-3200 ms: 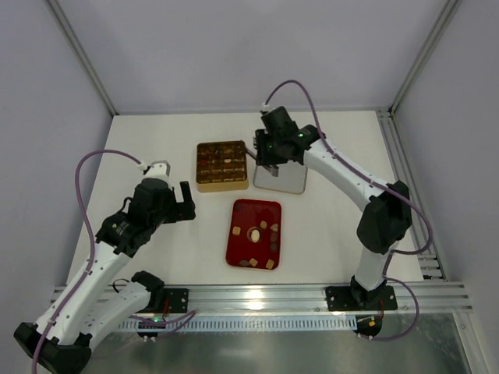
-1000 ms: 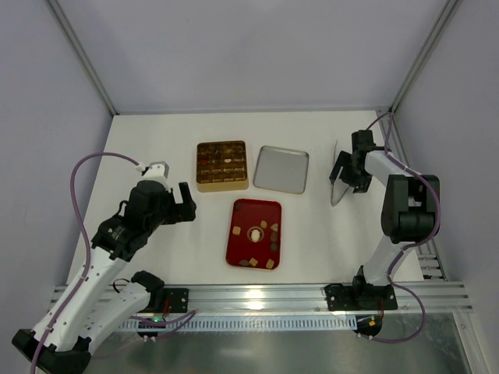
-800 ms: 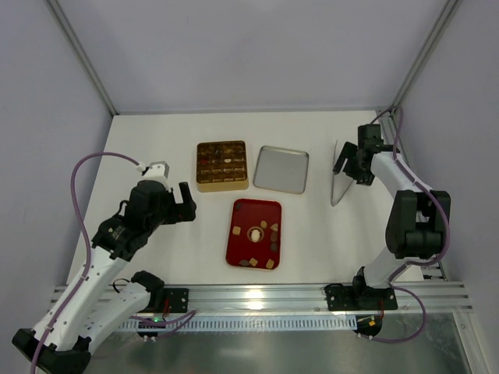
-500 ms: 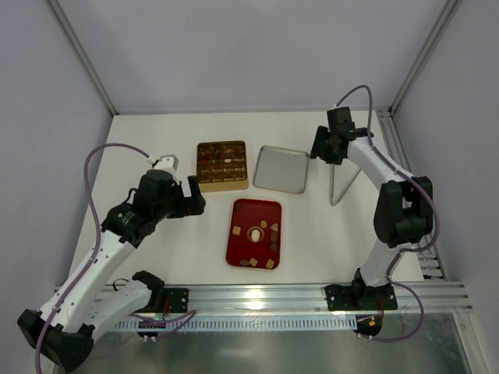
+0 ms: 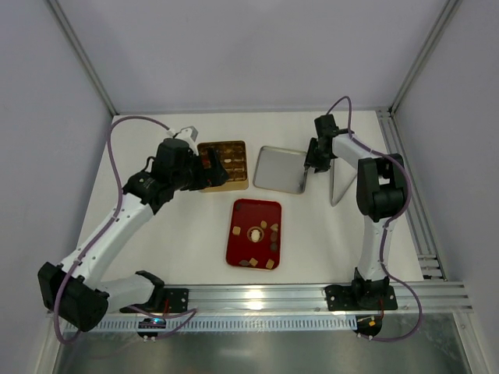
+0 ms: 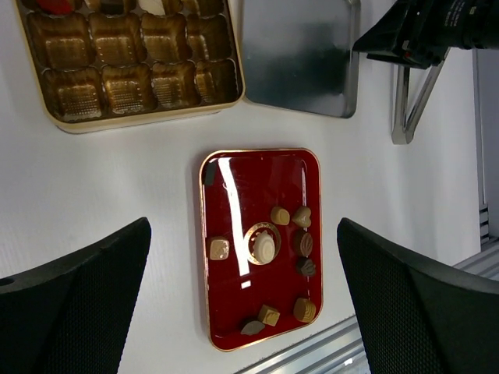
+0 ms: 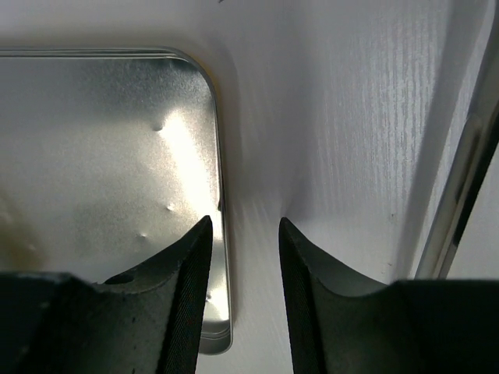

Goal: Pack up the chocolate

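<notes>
The chocolate (image 6: 266,245) is found mostly on the red tray (image 6: 257,187), which is laid flat on the white table (image 5: 156,234) in front of the two arm bases. About ten small pieces are scattered on it: several tan ones, some dark brown ones and one cream-white round piece near the middle. One dark piece is seen alone in a corner of the tray on the side of the gold box (image 6: 132,70). This box is placed just beyond the tray and apart from it. The compartments visible in the left wrist view are empty, except for the farthest row, which is cut by the picture edge and cannot be judged well. A silver lid (image 5: 279,167) is laid just beside the box, on its right, with the inside turned up. The left gripper (image 5: 209,167) is held above the near edge of the gold box, so that part of the box is hidden in the top view. Its fingers are spread wide and nothing is held between them. The right gripper (image 7: 242,226) is lowered at the right edge of the lid. The rim of the lid is seen between its two fingers, and a gap is left beside it, so the rim is not clamped. Whether the inner finger touches the lid cannot be told. A thin metal frame (image 5: 339,183) stands on the table to the right of the lid, near the right gripper.
</notes>
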